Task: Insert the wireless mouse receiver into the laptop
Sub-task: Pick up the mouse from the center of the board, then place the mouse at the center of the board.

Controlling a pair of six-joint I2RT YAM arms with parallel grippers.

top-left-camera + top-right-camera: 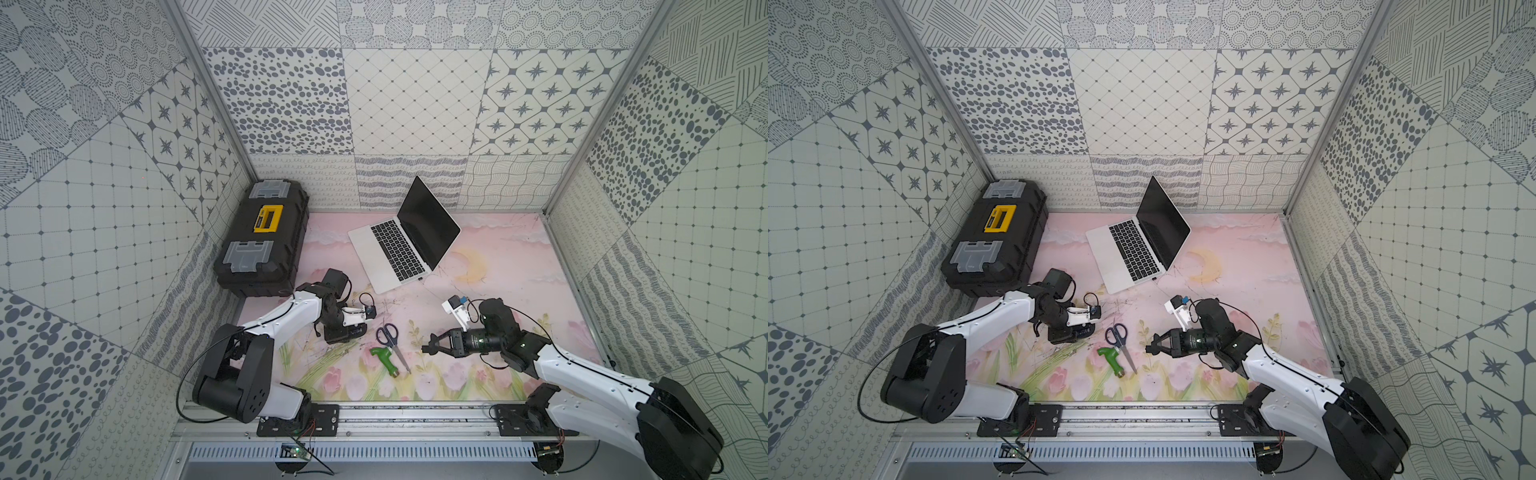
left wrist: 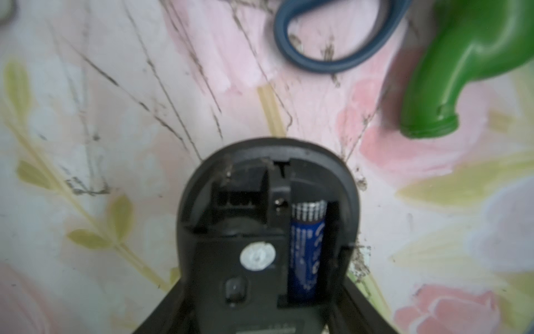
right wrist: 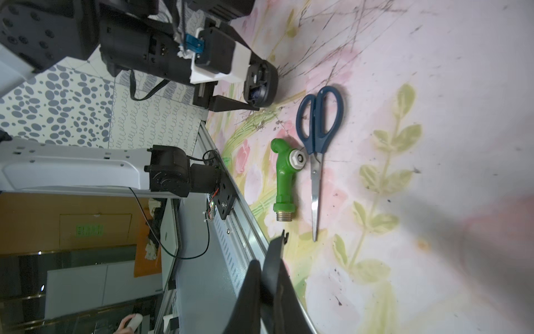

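The wireless mouse (image 2: 257, 240) lies underside up on the mat, its cover off, with a blue battery (image 2: 306, 254) and a dark slot showing. My left gripper (image 2: 264, 289) reaches down over it, and its fingers press against both sides of the mouse (image 3: 260, 82). The silver laptop (image 1: 384, 266) stands open at the back middle, turned at an angle, with a small dark stub (image 1: 420, 279) at its near right corner. I cannot make out the receiver as such. My right gripper (image 1: 428, 348) hovers closed on a thin dark piece, likely the mouse's cover, right of the scissors.
Blue-handled scissors (image 1: 390, 338) and a green pipe fitting (image 1: 384, 358) lie between the two grippers. A black-and-yellow toolbox (image 1: 262, 237) sits at the back left. Patterned walls close the mat in on three sides, and a metal rail (image 1: 415, 415) runs along the front.
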